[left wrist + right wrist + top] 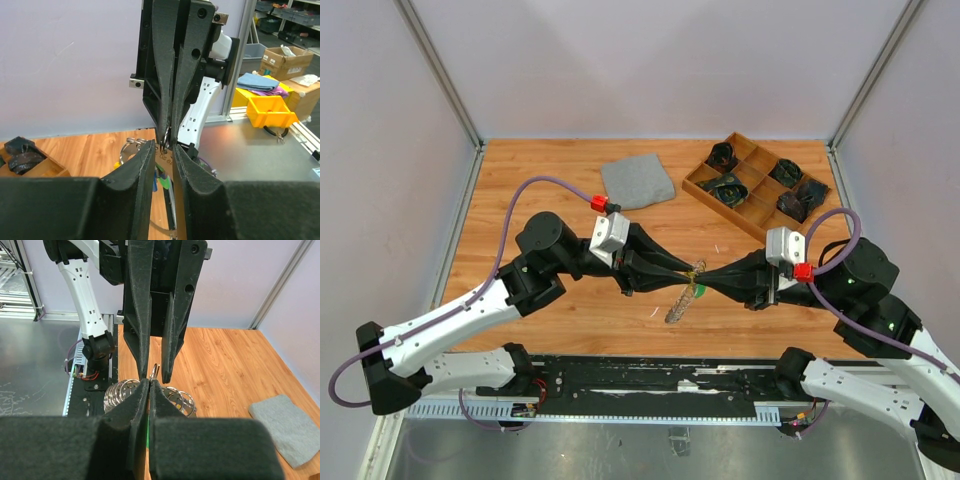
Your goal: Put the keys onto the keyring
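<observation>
Keyring (122,391) held up between both arms
It hangs above the counter (620,330), nipped by the right fingers (139,405), which are pressed together; a green key (698,292) dangles below. The left fingers (142,167) stand narrowly apart, and their grip is unclear. An uneven pull could slip the ring free.

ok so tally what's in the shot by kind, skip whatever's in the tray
claw: 2, the left claw and the right claw
keyring: 1
keys I can make out: at least 2, one green head and one blue; others may be hidden
grey cloth: 1
wooden tray: 1
total: at least 7
</observation>
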Motion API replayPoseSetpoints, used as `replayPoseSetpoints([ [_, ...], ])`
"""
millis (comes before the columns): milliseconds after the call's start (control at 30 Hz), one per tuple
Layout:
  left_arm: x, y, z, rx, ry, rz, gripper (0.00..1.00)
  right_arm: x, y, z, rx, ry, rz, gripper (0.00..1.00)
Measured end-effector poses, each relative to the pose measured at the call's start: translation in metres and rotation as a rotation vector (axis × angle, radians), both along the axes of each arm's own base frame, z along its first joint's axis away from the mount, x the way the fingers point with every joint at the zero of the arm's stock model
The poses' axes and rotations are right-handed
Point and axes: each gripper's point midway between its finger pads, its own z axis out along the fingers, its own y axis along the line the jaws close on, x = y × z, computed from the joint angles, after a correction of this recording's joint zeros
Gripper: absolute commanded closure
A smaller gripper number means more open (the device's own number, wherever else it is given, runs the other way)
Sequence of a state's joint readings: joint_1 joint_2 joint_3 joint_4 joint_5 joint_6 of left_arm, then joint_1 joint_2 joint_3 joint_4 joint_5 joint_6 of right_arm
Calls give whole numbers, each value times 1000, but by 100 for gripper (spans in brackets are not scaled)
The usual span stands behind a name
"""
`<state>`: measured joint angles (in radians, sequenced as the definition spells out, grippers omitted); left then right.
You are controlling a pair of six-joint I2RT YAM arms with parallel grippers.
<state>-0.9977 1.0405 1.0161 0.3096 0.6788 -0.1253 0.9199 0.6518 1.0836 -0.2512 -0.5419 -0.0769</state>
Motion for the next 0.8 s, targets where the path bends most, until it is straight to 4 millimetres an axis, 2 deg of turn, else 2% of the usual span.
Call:
replayPoseSetpoints([
  [233,0,-3,1,1,-9,0,86,0,0,0,0,-1,0,99],
  [367,0,-3,1,2,-11,1,99,0,0,-1,-3,2,-1,99],
  [433,1,-3,1,3,-13,4,99,1,0,-1,-3,2,-5,97],
  [500,2,-3,2,4,-12,10,99,2,-1,-1,-2,2,-11,90],
  [567,5,-4,1,6,-9,26,99,4,-1,-1,-3,4,-22,78],
  [700,17,-5,-5,29,15,95,99,11,-2,-4,-15,14,-60,60],
  [800,28,-6,-13,57,38,155,100,19,-4,-8,-29,32,-110,55],
])
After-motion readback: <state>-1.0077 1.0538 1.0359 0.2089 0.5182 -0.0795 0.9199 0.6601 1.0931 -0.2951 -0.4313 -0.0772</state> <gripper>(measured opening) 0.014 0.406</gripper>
